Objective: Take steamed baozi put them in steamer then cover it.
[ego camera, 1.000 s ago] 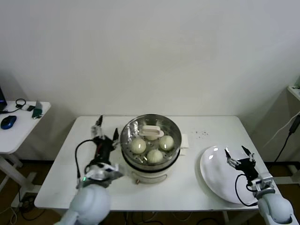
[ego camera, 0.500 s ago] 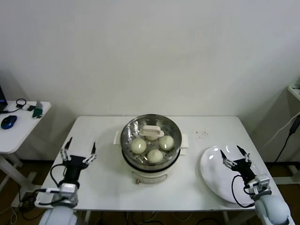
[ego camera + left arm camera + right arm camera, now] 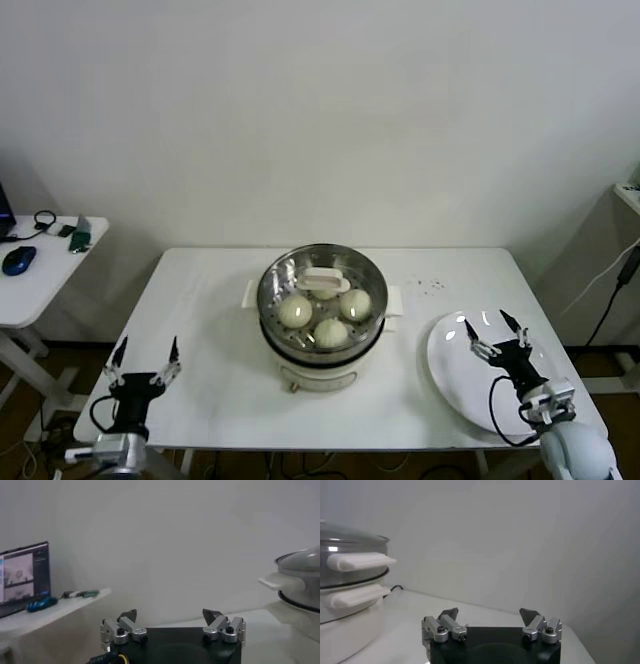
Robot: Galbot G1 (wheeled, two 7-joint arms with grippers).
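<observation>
The steamer stands mid-table, a steel pot on a white base. A clear lid with a white handle sits on it. Through the lid I see three off-white baozi; a fourth is mostly hidden under the handle. My left gripper is open and empty at the table's front-left edge, well clear of the steamer. My right gripper is open and empty above the white plate. The wrist views show the open left gripper and open right gripper, each with the steamer off to one side.
The white plate at the front right holds nothing. A small side table with a blue mouse stands left of the main table; the left wrist view shows a laptop screen on it. A wall lies behind.
My left gripper has drawn back from beside the steamer to the table's front-left edge. My right gripper has shifted slightly over the plate. Steamer and lid have not moved.
</observation>
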